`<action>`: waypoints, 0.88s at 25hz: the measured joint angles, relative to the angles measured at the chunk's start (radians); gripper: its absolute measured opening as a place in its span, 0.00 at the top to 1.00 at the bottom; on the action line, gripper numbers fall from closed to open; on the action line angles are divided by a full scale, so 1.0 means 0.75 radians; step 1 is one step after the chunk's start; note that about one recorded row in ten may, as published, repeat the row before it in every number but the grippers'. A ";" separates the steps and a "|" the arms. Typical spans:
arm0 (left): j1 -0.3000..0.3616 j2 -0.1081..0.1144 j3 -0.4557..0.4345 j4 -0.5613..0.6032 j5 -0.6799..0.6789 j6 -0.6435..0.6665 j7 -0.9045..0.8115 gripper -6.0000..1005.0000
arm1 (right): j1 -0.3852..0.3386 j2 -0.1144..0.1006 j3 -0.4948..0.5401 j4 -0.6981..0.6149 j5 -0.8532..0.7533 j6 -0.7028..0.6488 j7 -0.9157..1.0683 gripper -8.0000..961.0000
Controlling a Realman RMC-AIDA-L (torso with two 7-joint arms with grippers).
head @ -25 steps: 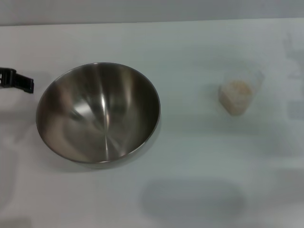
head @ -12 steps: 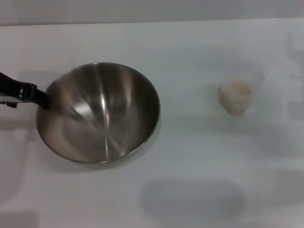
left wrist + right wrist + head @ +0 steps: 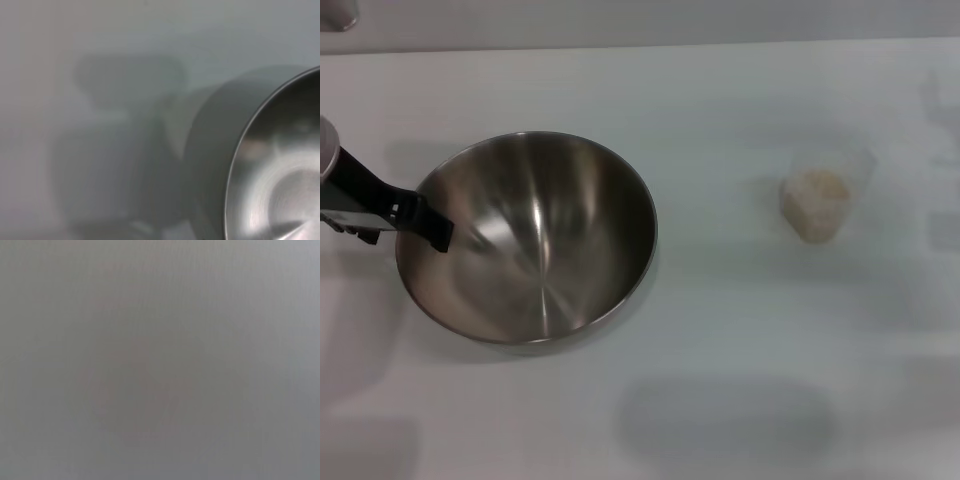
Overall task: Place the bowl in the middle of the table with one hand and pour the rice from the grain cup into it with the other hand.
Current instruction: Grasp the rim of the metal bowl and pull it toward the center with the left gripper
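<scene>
Left hand at bowl rim, cup standing apart.

Steel bowl (image 3: 527, 238) upright on white desk (image 3: 720, 120), left of centre, nothing inside. Left hand (image 3: 415, 218) reaching in from left edge, black tip over the bowl's left rim; jaws open. Bowl rim and inside close up in left wrist view. Grain cup (image 3: 817, 200) with rice (image 3: 815, 190) well to the right. Right hand out of sight.
</scene>
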 joint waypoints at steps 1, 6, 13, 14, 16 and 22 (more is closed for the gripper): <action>-0.009 0.000 0.000 0.031 0.001 0.016 0.000 0.18 | 0.001 0.000 0.000 0.000 0.000 0.000 0.000 0.31; -0.027 0.002 0.000 0.079 0.003 0.040 0.000 0.18 | 0.003 -0.001 0.000 -0.002 0.001 0.000 0.000 0.31; -0.034 0.003 0.000 0.090 0.004 0.051 0.000 0.18 | 0.003 -0.003 0.000 -0.004 0.001 0.000 0.000 0.31; -0.034 0.003 0.000 0.091 0.005 0.053 0.000 0.22 | 0.003 -0.003 0.000 -0.004 0.001 -0.001 0.000 0.31; -0.034 0.004 0.000 0.091 0.005 0.055 0.000 0.29 | 0.003 -0.003 0.000 -0.005 0.001 -0.002 0.000 0.31; -0.039 0.005 0.000 0.103 0.005 0.056 0.000 0.55 | 0.003 -0.004 0.000 -0.005 0.001 -0.002 -0.001 0.31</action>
